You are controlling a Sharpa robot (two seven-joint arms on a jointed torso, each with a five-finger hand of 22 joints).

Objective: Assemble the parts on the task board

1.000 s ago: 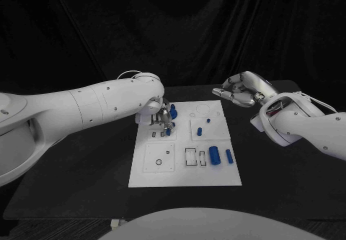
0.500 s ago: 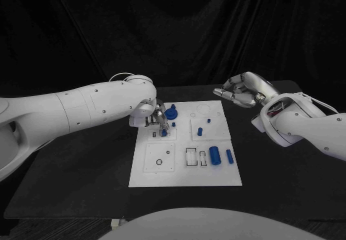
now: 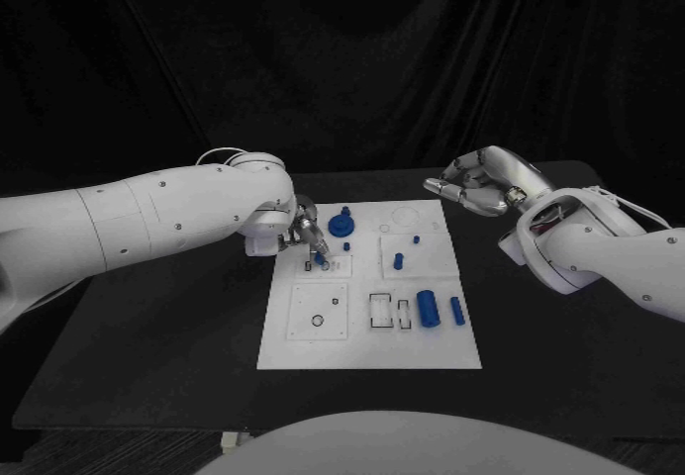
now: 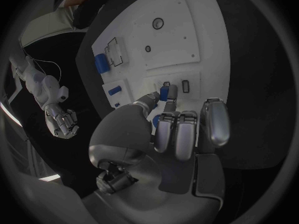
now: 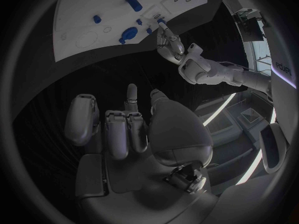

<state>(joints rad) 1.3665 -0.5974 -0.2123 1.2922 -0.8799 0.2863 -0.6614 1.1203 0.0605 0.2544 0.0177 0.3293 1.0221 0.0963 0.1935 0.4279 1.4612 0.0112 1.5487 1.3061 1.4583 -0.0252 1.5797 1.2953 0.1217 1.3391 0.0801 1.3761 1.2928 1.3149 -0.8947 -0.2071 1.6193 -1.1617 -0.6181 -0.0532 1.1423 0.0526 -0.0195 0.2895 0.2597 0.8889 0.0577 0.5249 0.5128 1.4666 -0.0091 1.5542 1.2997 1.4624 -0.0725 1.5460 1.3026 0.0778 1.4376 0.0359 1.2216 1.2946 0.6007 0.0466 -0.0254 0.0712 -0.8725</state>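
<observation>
The white task board [image 3: 368, 336] lies in the middle of the black table. My left hand [image 3: 303, 236] hovers over the board's far left corner and pinches a small blue part [image 3: 320, 259] between thumb and finger. In the left wrist view that part [image 4: 164, 92] sits right at two small rectangular slots [image 4: 185, 86]. A round blue knob [image 3: 342, 225], a blue peg [image 3: 398, 261], a thick blue cylinder [image 3: 426, 307] and a slim blue bar [image 3: 455, 311] rest on the board. My right hand [image 3: 478, 183] hangs off the board's far right corner, fingers curled, holding nothing.
Bare board with a ring recess [image 3: 316, 321] and rectangular outlines [image 3: 380, 310] lies toward me. Black table [image 3: 171, 336] spreads wide on both sides of the board. The right wrist view shows the board [image 5: 81, 15] and my left hand [image 5: 169, 41] at its edge.
My left arm has drawn back to the left, uncovering the round blue knob. The hand still holds the small blue part by the slots. The right hand has stayed put.
</observation>
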